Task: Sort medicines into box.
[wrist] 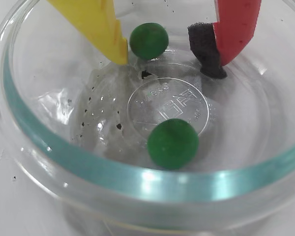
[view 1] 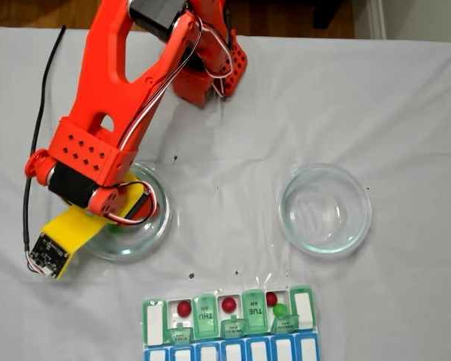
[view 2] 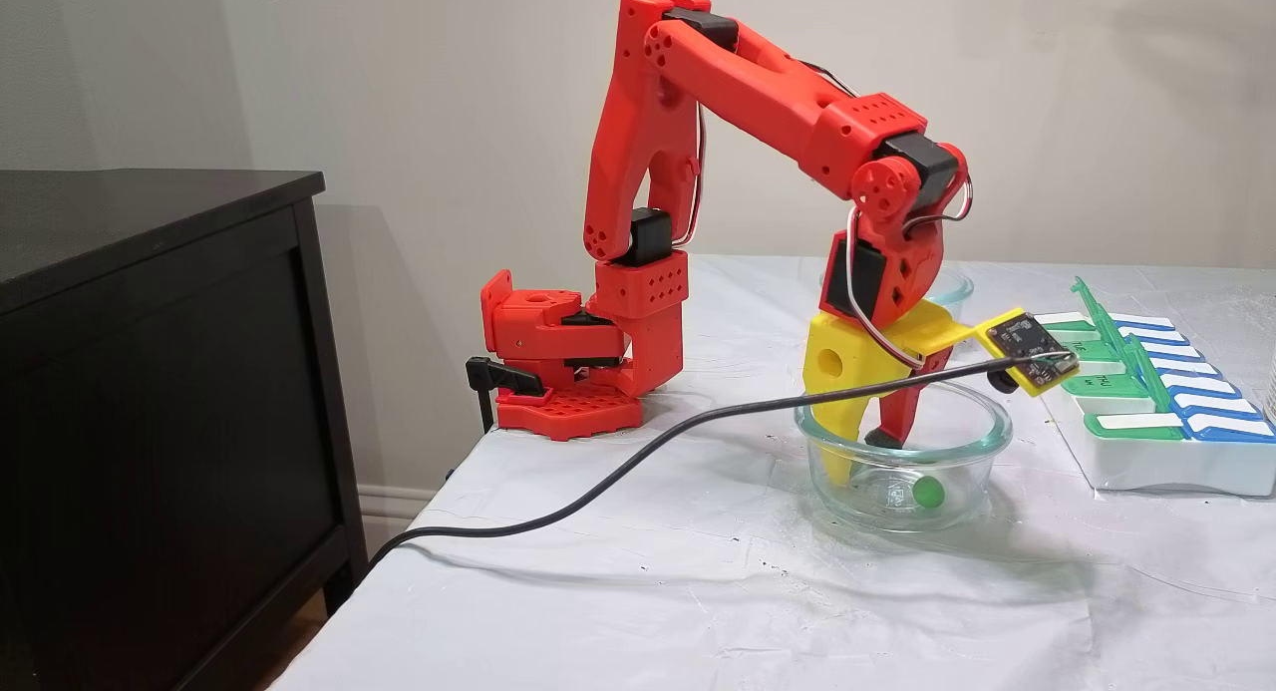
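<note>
White cloth is covering the table (view 1: 406, 105), with a pale wall behind in a fixed view. Gripper (wrist: 169, 59) is reaching down inside a clear glass dish (wrist: 19, 123), jaws standing apart and holding nothing: the yellow finger (wrist: 101, 27) is sitting just beside one green pill (wrist: 148, 41), and the red finger (wrist: 236, 24) with its dark foam pad (wrist: 205, 49) is standing clear on the pill's other side. A second green pill (wrist: 172, 143) is lying nearer the wrist camera on the dish floor (apart from both fingers). Outward, the pill box (view 1: 229, 323) is lying at the bottom edge of a fixed view, green lids raised, carrying three red pills (view 1: 183, 307) and one green one (view 1: 279, 310). An empty-looking second glass dish (view 1: 325, 209) is sitting well to the right in that view.
</note>
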